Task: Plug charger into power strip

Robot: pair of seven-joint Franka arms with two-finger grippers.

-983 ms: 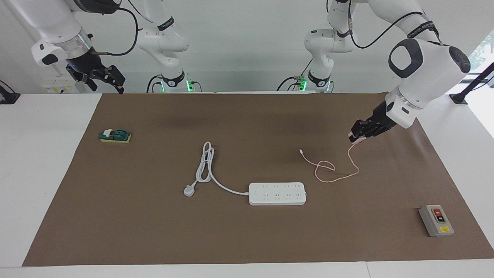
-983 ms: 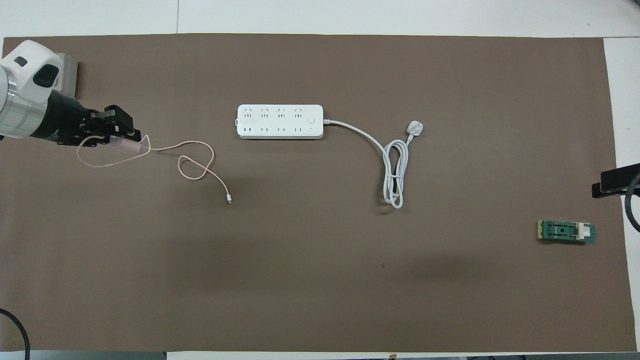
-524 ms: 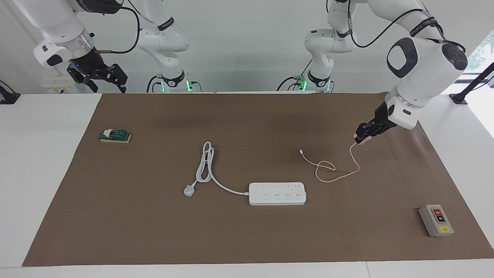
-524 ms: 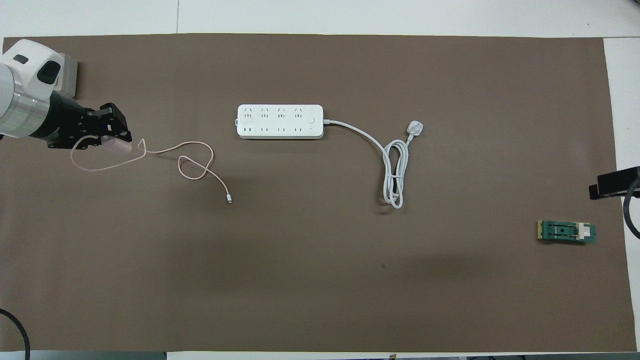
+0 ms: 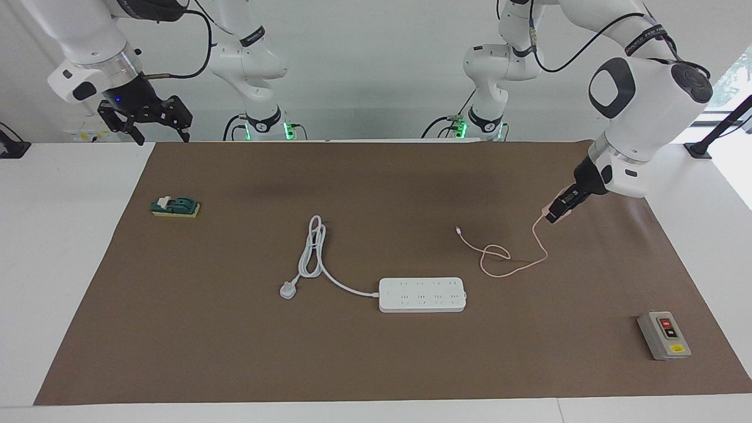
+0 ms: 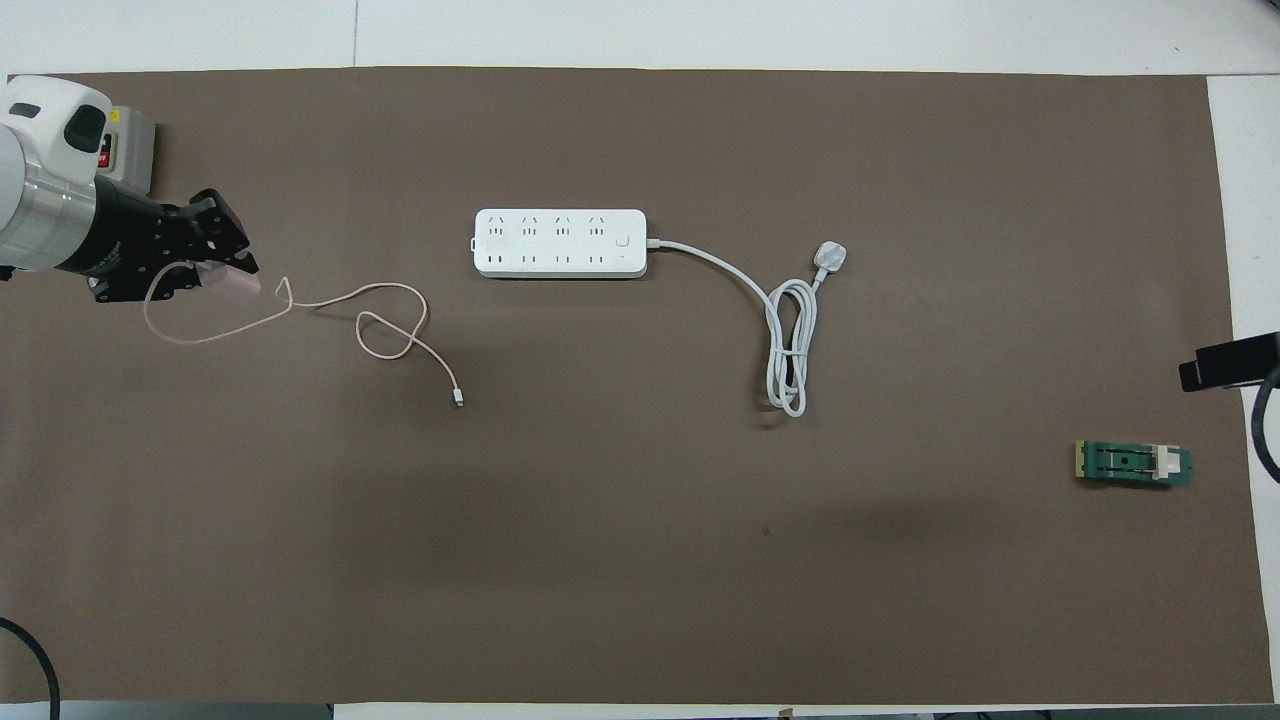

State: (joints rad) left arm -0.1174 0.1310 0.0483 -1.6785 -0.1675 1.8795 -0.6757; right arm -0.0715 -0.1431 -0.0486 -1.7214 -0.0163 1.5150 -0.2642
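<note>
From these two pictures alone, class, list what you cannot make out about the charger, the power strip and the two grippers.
1. The charger: its prongs are hidden in both views by the left gripper shut on it.
2. The power strip: too small in both views to tell socket types apart.
3. The right gripper: cut off by the overhead view's edge; only the facing view shows it whole, open, waiting above the table edge.
4. The grey button box: partly covered by the left arm overhead.

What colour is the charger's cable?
Pale pink; the cable shows best in the overhead view, looped on the brown mat.
</note>
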